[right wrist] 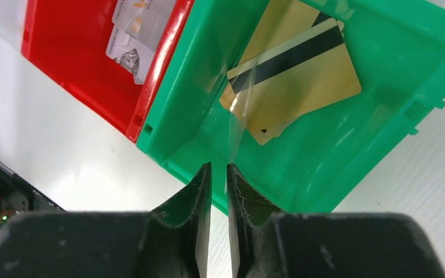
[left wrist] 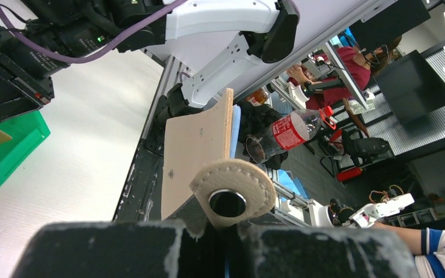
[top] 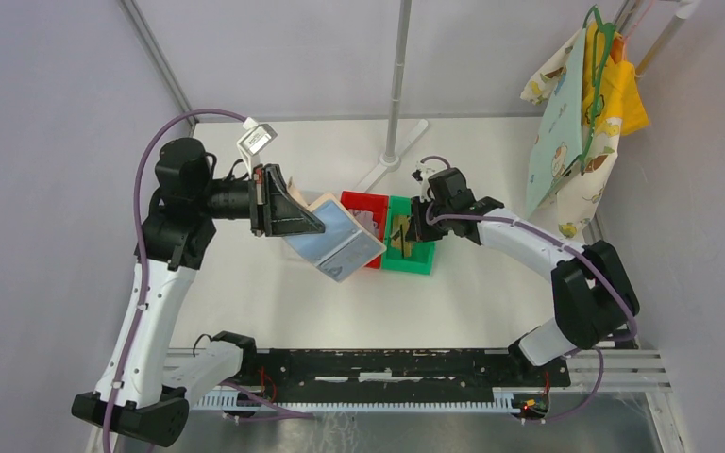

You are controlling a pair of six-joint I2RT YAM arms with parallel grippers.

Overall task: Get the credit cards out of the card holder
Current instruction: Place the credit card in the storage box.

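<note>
Midway through the emptying, judging by the bins: drop-off stage for one card. Clenched with the left gripper on the tan edge of the card holder, wallet held open in the air near the red bin, blue pockets turned up. Hovering with the right gripper over the green bin, jaws a narrow slit apart, a thin pale sliver (probably a card seen edge-on) blurred in the gap; cannot tell whether pinched or let go. Several credit cards lying in the bins: gold with a dark stripe in green, silvery-white cards in red. Next, most likely: confirm the drop, then reach across to the blue pockets, pinch any card left by its exposed edge and pull straight along the slot, keeping the wallet steady. Small print on the silvery-white cards too fine to read; red label with white script on a background bottle, not legible.
</note>
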